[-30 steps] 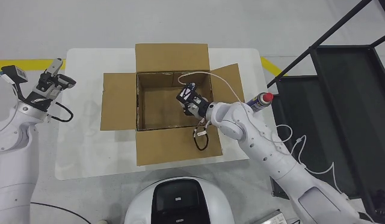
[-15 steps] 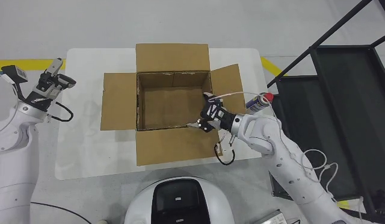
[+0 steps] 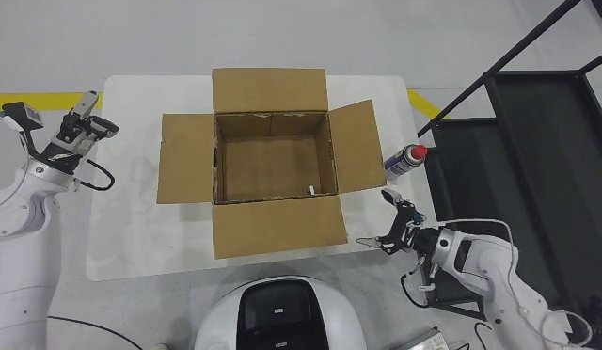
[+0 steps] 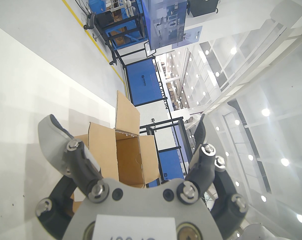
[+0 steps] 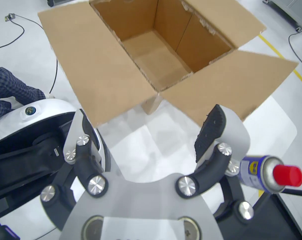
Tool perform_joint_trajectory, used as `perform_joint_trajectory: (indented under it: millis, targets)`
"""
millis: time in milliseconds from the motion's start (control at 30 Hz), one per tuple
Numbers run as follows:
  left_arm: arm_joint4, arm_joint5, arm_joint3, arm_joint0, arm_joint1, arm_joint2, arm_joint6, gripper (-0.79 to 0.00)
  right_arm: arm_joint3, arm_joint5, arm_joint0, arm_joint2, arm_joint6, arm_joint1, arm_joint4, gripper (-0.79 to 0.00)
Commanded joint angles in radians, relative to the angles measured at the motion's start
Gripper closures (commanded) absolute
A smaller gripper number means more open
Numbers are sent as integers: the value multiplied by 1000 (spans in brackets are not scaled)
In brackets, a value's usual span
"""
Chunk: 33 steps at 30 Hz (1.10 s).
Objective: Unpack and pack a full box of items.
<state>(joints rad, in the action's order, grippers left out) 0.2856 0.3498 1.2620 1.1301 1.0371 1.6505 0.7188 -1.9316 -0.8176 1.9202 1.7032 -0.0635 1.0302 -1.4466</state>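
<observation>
Cardboard box (image 3: pixel 273 157), open and holding a small white item, is pictured mid-tabletop. The spray can (image 3: pixel 404 159) is seen just beyond its right flap, red cap pointed up. Nearest is the right tool (image 3: pixel 376 220), fingers spread; the left tool (image 3: pixel 99 115), likewise spread, is held well left of the box.

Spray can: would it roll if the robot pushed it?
The can looks round and smooth, so lying down it would likely roll; standing, its narrow shape might tip. It is standing. It sits near the table edge, so it could fall off.

Open brown cardboard box (image 3: pixel 270 90), flaps splayed; red-capped spray can (image 3: pixel 406 159) just beside
</observation>
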Motion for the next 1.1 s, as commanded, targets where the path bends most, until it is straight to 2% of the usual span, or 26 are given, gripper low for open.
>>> perform_joint_trajectory:
  millis: [0,133,300,367,400,467,533,567,767,900,1067]
  targets:
    - [0,0,0,0,0,0,0,-785,44,5,9,7,-8,-1,-17,-785]
    - [0,0,0,0,0,0,0,-785,157,64,-15,-4,31,2,14,-785]
    - [0,0,0,0,0,0,0,-785,286,147,-108,-42,120,9,76,-785]
    - [0,0,0,0,0,0,0,-785,338,175,-147,-53,134,13,137,-656]
    - [0,0,0,0,0,0,0,-785,359,193,-167,-56,152,14,142,-533]
    - [0,0,0,0,0,0,0,-785,401,208,-200,-64,157,17,190,-462]
    - [0,0,0,0,0,0,0,-785,441,237,-228,-63,167,19,216,-437]
    - [0,0,0,0,0,0,0,-785,461,241,-239,-61,169,20,232,-388]
    - [0,0,0,0,0,0,0,-785,571,279,-295,-60,198,21,262,-391]
    - [0,0,0,0,0,0,0,-785,620,286,-316,-70,205,21,254,-428]
    - [0,0,0,0,0,0,0,-785,672,298,-341,-84,213,22,249,-385]
